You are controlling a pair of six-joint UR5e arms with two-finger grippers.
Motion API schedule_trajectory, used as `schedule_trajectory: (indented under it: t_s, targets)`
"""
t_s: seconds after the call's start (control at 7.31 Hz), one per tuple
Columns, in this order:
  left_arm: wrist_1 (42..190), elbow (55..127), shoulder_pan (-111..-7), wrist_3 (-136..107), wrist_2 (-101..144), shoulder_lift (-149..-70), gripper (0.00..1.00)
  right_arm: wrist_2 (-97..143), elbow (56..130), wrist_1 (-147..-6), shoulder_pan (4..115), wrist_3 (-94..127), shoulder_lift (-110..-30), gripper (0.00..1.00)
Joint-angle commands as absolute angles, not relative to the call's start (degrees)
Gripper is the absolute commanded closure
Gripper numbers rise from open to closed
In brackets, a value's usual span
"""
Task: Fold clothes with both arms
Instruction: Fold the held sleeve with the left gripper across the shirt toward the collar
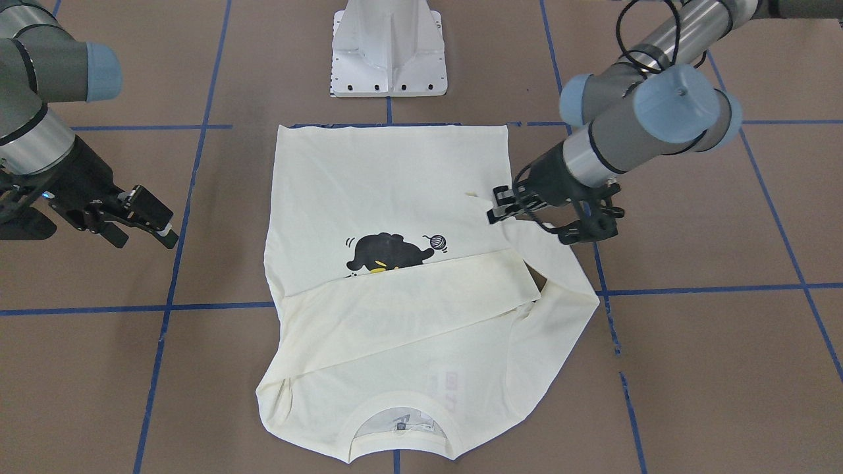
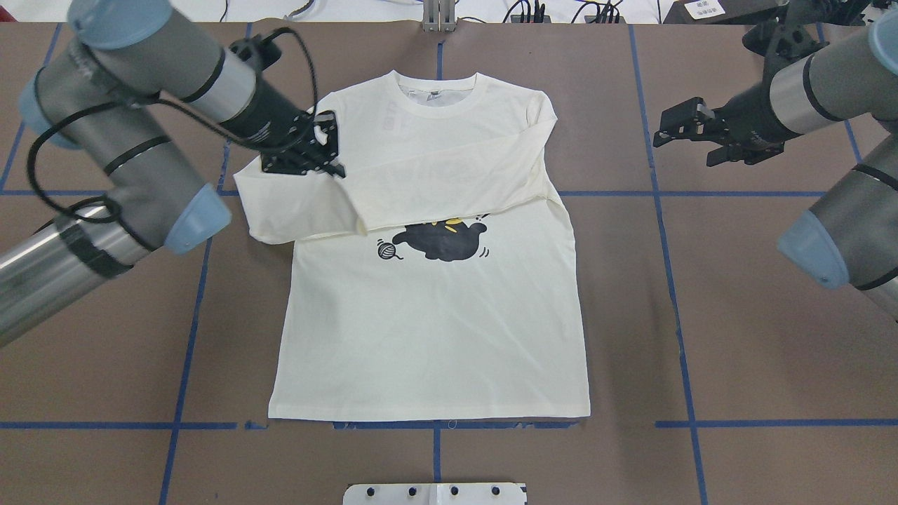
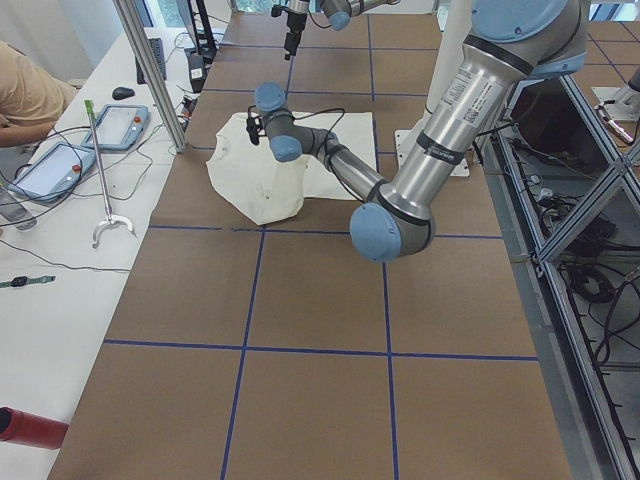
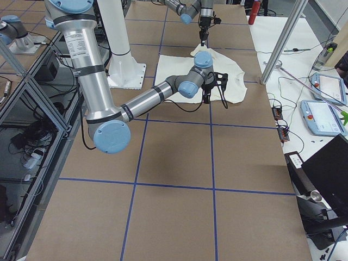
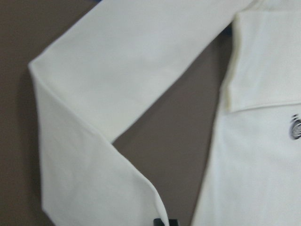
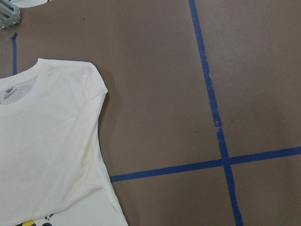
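The cream long-sleeved T-shirt [image 2: 435, 330] lies flat, front up, collar [image 2: 438, 84] away from the robot. The black cat print [image 2: 442, 238] is partly covered by one sleeve [image 2: 456, 175] folded across the chest. My left gripper [image 2: 330, 165] is shut on the other sleeve [image 1: 560, 276] near its cuff. That sleeve bends at the elbow and rises to the gripper [image 1: 495, 205] at the shirt's side edge; the left wrist view shows it as a V [image 5: 94, 70]. My right gripper [image 2: 666, 130] is open and empty, above bare table beside the shirt's shoulder [image 6: 89, 80].
The white pedestal base [image 1: 388, 52] stands just past the shirt's hem. Blue tape lines [image 2: 673, 280] grid the brown table. A side bench with tablets [image 3: 60, 160] and an operator runs along the far side of the table.
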State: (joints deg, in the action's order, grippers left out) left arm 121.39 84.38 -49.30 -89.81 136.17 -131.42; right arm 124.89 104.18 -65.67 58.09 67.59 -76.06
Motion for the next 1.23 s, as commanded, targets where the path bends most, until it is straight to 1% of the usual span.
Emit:
schedule_trajectory:
  t_s: [0.0, 0.14, 0.27, 0.41, 0.55, 0.68, 0.82, 0.96, 1.09]
  targets:
    - [122.94, 68.19, -44.17, -97.10, 125.84, -151.71, 1.00, 126.21, 104.76, -65.65, 60.64, 65.66, -77.43, 0.00]
    - [127.83, 63.59, -38.73, -97.55, 116.72, -154.40, 1.00, 126.65, 104.85, -65.74, 61.43, 65.65, -77.34, 0.00]
    - [134.67, 59.02, -33.89, -97.56, 108.45, -155.38, 1.00, 127.09, 104.85, -65.74, 61.96, 65.65, -77.26, 0.00]
    - [137.52, 55.67, -30.71, -97.65, 101.24, -156.61, 0.83, 127.09, 104.85, -65.66, 62.05, 65.65, -77.34, 0.00]
    - [137.81, 55.72, -29.19, -97.56, 100.29, -156.01, 0.41, 126.83, 104.68, -65.74, 61.96, 65.65, -77.26, 0.00]
    - [138.68, 56.07, -29.79, -97.56, 100.28, -155.40, 0.35, 126.30, 103.98, -65.74, 61.96, 65.65, -77.08, 0.00]
    - [139.13, 63.12, -32.58, -97.38, 101.33, -151.21, 0.34, 126.21, 104.32, -65.66, 61.61, 66.70, -76.82, 0.00]
    - [138.87, 75.55, -34.52, -96.86, 104.82, -140.21, 0.34, 125.34, 105.37, -65.65, 60.31, 69.06, -76.99, 0.00]
    - [138.69, 83.33, -37.85, -96.51, 109.29, -132.01, 0.35, 124.72, 107.30, -65.74, 57.07, 76.48, -77.60, 0.00]
